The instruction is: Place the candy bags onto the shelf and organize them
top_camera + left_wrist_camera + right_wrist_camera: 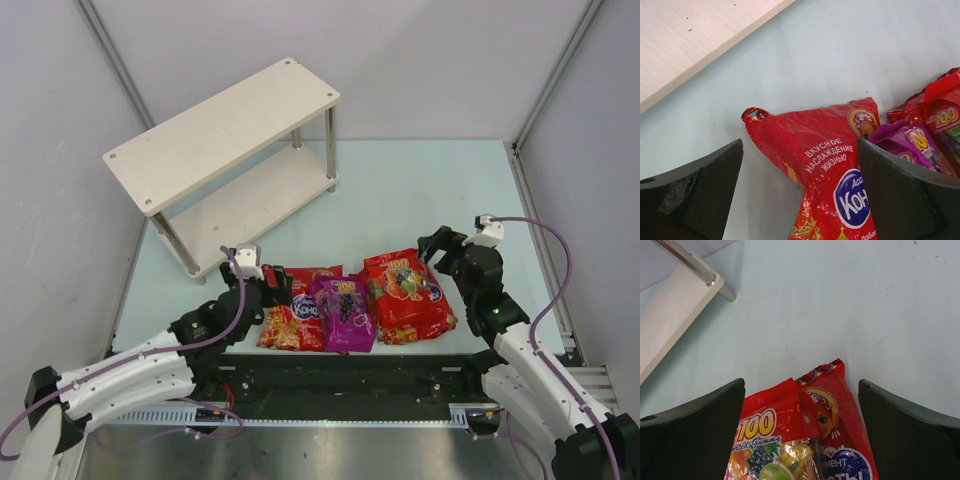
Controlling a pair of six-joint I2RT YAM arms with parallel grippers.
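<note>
Four candy bags lie in a row at the near edge of the table. A red bag with a blue oval logo [293, 322] is on the left, and its end lies between my open left gripper's [274, 287] fingers in the left wrist view [825, 170]. The purple bag [345, 312] overlaps it [910, 142]. The red fruit-print bag [398, 288] lies on the second red logo bag [438, 305]. My open right gripper [436, 246] hovers over their far ends [770, 440], [840, 435]. The empty shelf [225, 130] stands at the back left.
The shelf's lower board [670, 320] and a metal leg [690, 262] show in the right wrist view, and a board edge [685, 35] shows in the left wrist view. Grey walls enclose the pale blue table [420, 190].
</note>
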